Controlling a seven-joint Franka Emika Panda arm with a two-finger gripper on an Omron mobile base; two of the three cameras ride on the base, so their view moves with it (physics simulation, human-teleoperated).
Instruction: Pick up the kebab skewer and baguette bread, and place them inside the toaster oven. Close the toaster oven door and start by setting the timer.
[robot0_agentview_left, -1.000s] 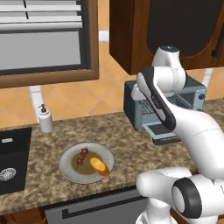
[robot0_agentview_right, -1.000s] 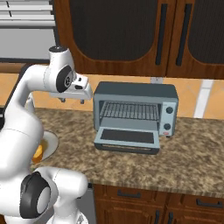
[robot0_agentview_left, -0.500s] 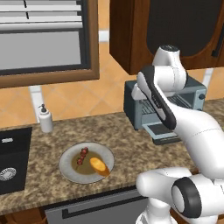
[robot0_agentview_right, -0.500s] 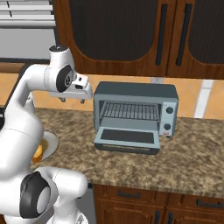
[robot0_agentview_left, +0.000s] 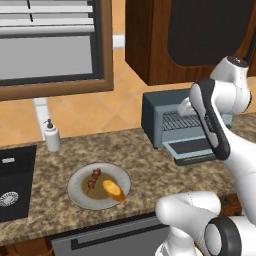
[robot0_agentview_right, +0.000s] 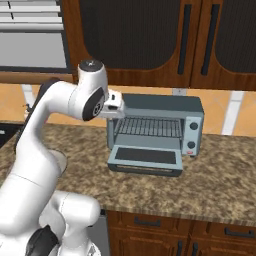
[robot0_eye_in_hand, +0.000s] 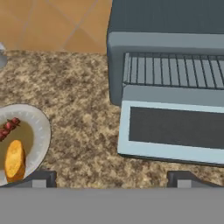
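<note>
Worktop: speckled brown granite worktop (robot0_agentview_left: 150, 165) below dark wooden cabinets (robot0_agentview_right: 150, 40), with an orange tiled wall behind.
Toaster oven: blue-grey toaster oven (robot0_agentview_right: 160, 107) stands on the worktop against the wall; wire rack (robot0_eye_in_hand: 175, 70) visible inside; knob panel (robot0_agentview_right: 192, 132) on its right side.
Toaster oven door: toaster oven door (robot0_eye_in_hand: 170, 131) dropped fully open, lying flat in front of the cavity, dark glass facing up.
Plate: grey plate (robot0_agentview_left: 80, 192) on the worktop, well apart from the oven, at about 8 o'clock from it in the left base view.
Kebab skewer: kebab skewer (robot0_agentview_left: 93, 179) lies on the plate towards 11 o'clock of its centre, red and dark chunks showing.
Baguette bread: baguette bread (robot0_agentview_left: 114, 190) lies on the plate at about 4 o'clock of its centre, just beside the skewer; whether they touch cannot be told.
Fingers: fingers (robot0_eye_in_hand: 43, 178) spread wide with nothing between them; gripper (robot0_eye_in_hand: 113, 179) held high above the worktop, over the bare granite between plate and oven door.
Other items: soap dispenser (robot0_agentview_left: 52, 136) at the wall; dark sink (robot0_agentview_left: 15, 185) at 9 o'clock of the plate.
</note>
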